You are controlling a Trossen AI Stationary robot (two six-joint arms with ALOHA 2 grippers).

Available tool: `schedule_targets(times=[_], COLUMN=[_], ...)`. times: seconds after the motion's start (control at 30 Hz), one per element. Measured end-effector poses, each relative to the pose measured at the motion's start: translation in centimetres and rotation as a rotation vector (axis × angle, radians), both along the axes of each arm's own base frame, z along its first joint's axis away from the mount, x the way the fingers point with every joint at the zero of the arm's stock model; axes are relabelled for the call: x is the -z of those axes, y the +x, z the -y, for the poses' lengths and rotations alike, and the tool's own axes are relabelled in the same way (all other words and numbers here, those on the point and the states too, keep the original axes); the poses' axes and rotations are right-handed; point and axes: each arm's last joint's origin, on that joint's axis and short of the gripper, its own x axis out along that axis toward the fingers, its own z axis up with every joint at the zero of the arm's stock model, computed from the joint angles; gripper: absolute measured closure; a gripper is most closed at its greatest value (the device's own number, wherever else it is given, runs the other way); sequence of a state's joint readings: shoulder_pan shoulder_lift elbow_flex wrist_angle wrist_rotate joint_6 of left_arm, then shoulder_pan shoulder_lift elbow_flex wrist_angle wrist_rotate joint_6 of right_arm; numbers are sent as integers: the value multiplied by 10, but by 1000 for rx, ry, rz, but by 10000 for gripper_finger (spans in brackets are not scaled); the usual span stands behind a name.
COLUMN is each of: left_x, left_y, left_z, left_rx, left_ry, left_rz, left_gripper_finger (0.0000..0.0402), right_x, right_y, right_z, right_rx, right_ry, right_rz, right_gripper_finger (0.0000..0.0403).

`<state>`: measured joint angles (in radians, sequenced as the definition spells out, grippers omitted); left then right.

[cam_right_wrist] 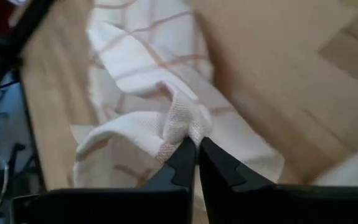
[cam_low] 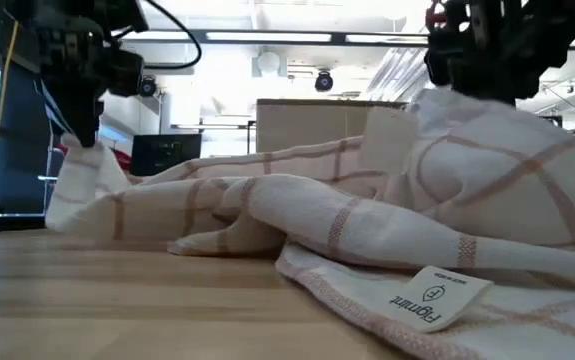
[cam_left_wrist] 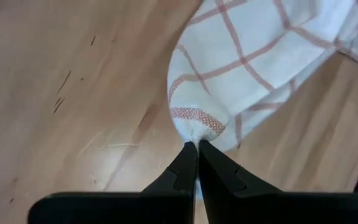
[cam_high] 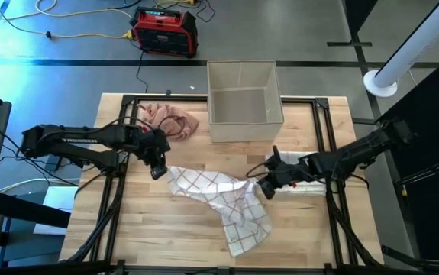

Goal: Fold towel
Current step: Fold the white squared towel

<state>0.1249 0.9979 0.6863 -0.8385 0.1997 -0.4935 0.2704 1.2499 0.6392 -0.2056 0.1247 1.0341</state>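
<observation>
Towel [cam_high: 223, 200] sprawls across the table [cam_high: 143, 229] between 2 grippers: left gripper [cam_high: 158, 172] pinches 1 corner, right gripper [cam_high: 266, 189] clamps a bunched fold.

The left arm reaches in from the table's left side, its left gripper [cam_high: 157, 169] pointed down with both fingers [cam_left_wrist: 182, 167] pressed together on a pinch of cloth. The right arm stretches in from the right, and the right gripper [cam_high: 266, 189] is likewise clamped tight on a fold.
</observation>
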Motion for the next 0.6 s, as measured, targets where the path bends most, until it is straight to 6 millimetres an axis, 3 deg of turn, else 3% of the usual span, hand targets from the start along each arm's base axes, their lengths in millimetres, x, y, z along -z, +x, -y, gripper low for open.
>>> schedule_targets(times=[0.2,0.33,0.6], left_x=[1,1,0], left_y=[2,3,5], left_z=[0,0,5], left_rx=[5,5,32], left_ry=[3,2,3], left_rz=[17,27,44], left_gripper_finger=[401,401,401], right_x=[-3,-29,-92], right_y=[2,10,10], right_z=[3,-11,-41], right_rx=[-34,-154,-192], right_ry=[142,122,-242], right_rz=[-33,34,-91], right_gripper_finger=[307,252,261])
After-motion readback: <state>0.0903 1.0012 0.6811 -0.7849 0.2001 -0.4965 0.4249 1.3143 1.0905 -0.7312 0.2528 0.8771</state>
